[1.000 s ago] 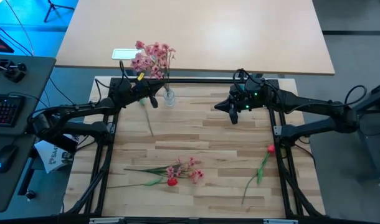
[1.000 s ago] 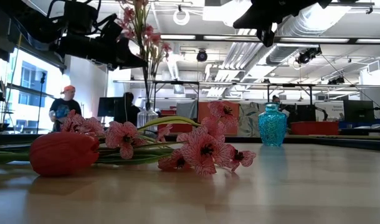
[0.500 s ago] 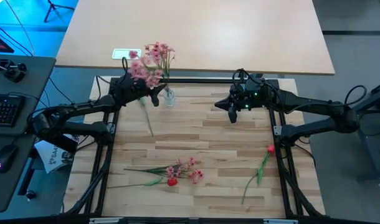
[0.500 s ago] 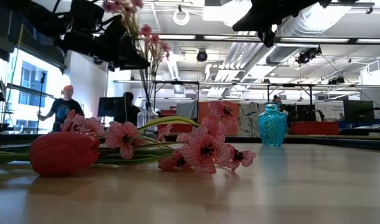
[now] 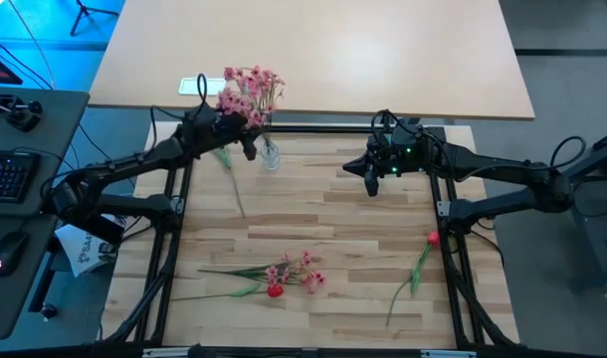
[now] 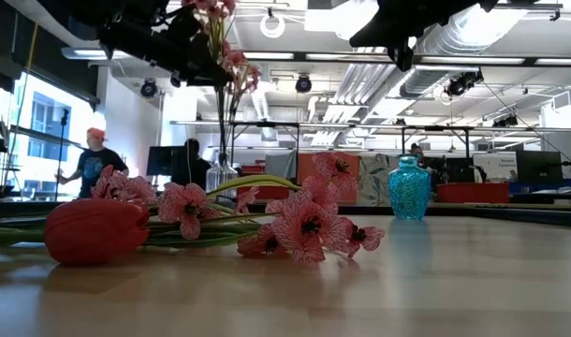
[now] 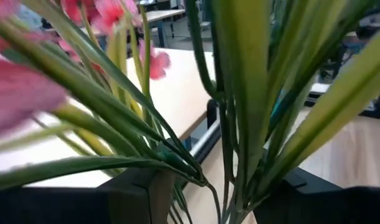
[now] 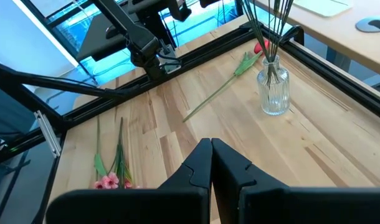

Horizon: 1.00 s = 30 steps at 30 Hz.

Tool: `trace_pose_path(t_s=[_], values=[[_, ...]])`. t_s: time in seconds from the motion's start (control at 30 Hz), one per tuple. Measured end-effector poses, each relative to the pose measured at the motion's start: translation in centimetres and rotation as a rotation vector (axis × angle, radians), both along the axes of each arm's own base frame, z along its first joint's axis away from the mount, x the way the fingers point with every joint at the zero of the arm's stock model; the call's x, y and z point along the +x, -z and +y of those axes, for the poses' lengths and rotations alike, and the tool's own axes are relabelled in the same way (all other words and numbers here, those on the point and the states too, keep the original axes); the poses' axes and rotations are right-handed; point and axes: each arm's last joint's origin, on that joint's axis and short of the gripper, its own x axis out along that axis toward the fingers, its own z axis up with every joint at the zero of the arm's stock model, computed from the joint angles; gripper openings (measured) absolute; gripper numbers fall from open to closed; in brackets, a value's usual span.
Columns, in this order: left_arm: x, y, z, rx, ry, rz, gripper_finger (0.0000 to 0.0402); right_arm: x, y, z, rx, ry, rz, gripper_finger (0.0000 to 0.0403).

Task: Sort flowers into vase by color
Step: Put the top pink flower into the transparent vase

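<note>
Pink spray (image 5: 249, 88), loose in part-open left gripper (image 5: 232, 126) above clear vase (image 5: 271, 156): lower stems straight into the neck; right gripper (image 5: 371, 182) pinched empty, waiting mid-table.

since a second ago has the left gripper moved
Yes. In the high view the left gripper, part open around the pink blossom spray, has shifted toward the clear glass vase and the table's far edge.

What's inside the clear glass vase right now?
The clear glass vase holds thin green stems, topped by pink blossoms seen from above. The left gripper crowds it, so the stem count is unclear.
</note>
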Motion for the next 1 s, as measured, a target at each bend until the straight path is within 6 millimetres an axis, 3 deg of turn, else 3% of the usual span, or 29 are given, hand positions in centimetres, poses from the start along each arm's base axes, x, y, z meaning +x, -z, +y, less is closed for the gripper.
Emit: trace_pose_path(t_s=[0.37, 0.5, 0.7, 0.87, 1.0], values=[[2.1, 1.1, 1.7, -0.115, -0.043, 0.174, 0.0161, 0.0, 0.0, 0.0, 0.002, 0.014, 0.001, 0.0], [2.7, -0.3, 1.9, -0.13, -0.038, 0.198, 0.0161, 0.0, 0.0, 0.0, 0.028, 0.027, -0.001, 0.0], [2.9, -3.9, 2.1, -0.078, -0.028, 0.202, 0.0161, 0.4, -0.5, -0.3, 0.088, 0.109, -0.078, 0.0], [2.8, -4.1, 2.2, -0.045, -0.023, 0.226, 0.0161, 2.1, -1.3, -0.8, 0.051, 0.1, -0.241, 0.0], [2.5, -4.8, 2.6, -0.087, -0.054, 0.197, 0.0161, 3.7, -0.9, -1.2, 0.039, 0.096, -0.295, 0.0]])
